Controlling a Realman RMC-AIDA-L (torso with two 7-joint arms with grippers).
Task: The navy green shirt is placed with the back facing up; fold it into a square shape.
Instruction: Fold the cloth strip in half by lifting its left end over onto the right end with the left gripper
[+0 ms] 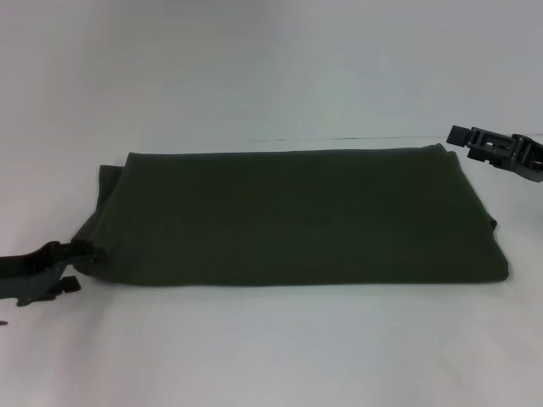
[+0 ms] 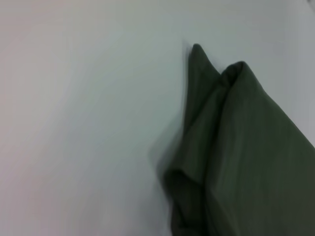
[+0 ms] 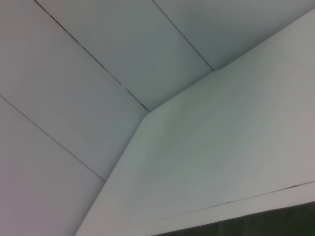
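The left gripper (image 1: 75, 264) sits nearest the camera in the head view, low at the left edge of the white table (image 1: 271, 348). It is black, lies close to the table top, and its tip touches the near left corner of the navy green shirt (image 1: 297, 216). Whether its fingers are pinching the cloth or only resting against it cannot be told, since the dark fingers merge with the dark fabric there.

The shirt lies flat on the table, in the middle of the head view, already folded into a wide band that runs from left to right. Its near edge is a straight fold; its far edge is also straight and lies close to a seam in the white table top. At the left end the layers are loose and bunched, with a flap of cloth sticking out beyond the main band. The right end is neater and slants slightly.

The left wrist view shows that bunched end up close: several layers of the shirt (image 2: 246, 162) rise into two soft peaks above the table (image 2: 74, 123).

The right gripper (image 1: 475, 144) hangs in the air at the far right, just beyond the shirt's far right corner and apart from it. Whether it is open or closed cannot be told. Its wrist view shows mostly wall panels (image 3: 98, 59) and a thin strip of the shirt (image 3: 256, 223).
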